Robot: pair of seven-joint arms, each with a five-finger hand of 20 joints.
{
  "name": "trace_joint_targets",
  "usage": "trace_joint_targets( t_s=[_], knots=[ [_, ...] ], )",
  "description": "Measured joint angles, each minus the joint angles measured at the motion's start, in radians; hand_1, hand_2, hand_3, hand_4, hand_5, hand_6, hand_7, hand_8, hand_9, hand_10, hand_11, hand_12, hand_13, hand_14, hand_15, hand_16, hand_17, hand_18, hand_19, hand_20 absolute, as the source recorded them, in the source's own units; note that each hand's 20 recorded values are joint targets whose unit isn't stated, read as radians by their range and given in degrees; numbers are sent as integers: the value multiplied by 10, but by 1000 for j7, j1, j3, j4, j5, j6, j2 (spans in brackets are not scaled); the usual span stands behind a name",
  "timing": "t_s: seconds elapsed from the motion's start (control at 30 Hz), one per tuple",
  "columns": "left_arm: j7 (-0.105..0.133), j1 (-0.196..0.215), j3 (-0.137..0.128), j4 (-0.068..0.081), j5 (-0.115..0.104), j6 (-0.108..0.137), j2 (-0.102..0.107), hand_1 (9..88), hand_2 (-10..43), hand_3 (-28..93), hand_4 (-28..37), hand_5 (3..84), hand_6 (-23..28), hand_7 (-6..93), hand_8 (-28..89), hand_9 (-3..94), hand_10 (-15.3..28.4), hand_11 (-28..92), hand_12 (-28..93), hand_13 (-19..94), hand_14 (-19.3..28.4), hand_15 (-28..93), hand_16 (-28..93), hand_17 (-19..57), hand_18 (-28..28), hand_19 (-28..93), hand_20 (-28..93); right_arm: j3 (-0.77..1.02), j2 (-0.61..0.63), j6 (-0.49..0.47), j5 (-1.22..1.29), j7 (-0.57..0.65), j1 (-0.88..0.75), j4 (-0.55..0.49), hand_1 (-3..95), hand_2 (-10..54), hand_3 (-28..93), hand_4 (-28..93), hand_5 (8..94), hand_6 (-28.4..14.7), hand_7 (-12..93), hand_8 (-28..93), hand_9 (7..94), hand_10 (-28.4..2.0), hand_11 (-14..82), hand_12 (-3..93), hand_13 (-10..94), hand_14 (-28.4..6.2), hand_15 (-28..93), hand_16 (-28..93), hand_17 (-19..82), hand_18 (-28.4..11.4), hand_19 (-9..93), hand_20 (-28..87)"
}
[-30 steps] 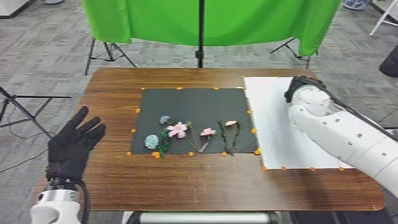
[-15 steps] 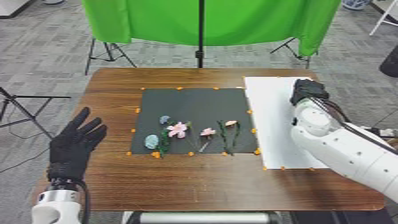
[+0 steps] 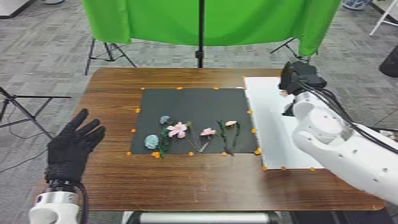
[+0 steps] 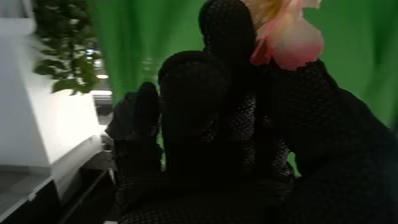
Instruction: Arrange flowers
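My right hand [image 3: 305,76] is above the far end of the white sheet [image 3: 275,125]. A small pink flower [image 3: 284,93] shows beside it. In the right wrist view, the thumb and a finger of my right hand [image 4: 191,120] pinch a pink and cream flower [image 4: 298,42] near their tips. On the dark mat [image 3: 191,102] lie a large pink flower [image 3: 178,130], a smaller pink one [image 3: 208,132], a peach bloom [image 3: 231,123] with green stems, a light-blue piece [image 3: 151,141] and a small blue-grey one [image 3: 164,119]. My left hand [image 3: 69,152] is open left of the mat.
Orange markers line the mat and sheet on the brown table [image 3: 204,185]. Beyond the table's far edge, a green cloth [image 3: 151,20] hangs around a black stand [image 3: 200,52]. Another black stand [image 3: 31,112] is on the floor at the left.
The right hand has turned and risen from the sheet's right edge toward its far end, bringing the pink flower into sight beside it. The left hand stays nearly still.
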Motion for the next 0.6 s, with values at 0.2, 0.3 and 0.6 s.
trace_joint_targets(
  t_s=[0.2, 0.3, 0.6],
  knots=[
    [9, 16, -3, -1, -1, 0, 0, 214, 71, 798, -283, 358, 77, 69, -79, 318, 197, 226, 105, 197, 272, 549, -109, -85, 284, 582, -2, 52, -4, -28, -87, -23, -136, -154, 580, -95, 704, -283, 854, 23, 220, 26, 935, -36, 124, 375, 744, -10, 654, 316, 322, -185, 892, 440],
    [12, 19, -2, -1, -2, 0, 0, 215, 71, 797, -283, 358, 77, 69, -79, 318, 197, 226, 105, 196, 272, 549, -109, -85, 284, 582, -2, 24, -35, -26, -97, -32, -179, -167, 578, -95, 707, -283, 849, 24, 223, 24, 934, -38, 124, 377, 740, -12, 659, 314, 320, -185, 893, 439],
    [16, 14, 2, 1, -2, -2, 1, 214, 70, 800, -283, 359, 78, 70, -78, 318, 197, 225, 104, 196, 272, 548, -109, -85, 284, 582, -2, -45, -84, -46, -115, -32, -226, -176, 562, -95, 717, -283, 815, 20, 241, -5, 892, -61, 152, 377, 665, -35, 697, 297, 256, -194, 879, 444]
  ],
)
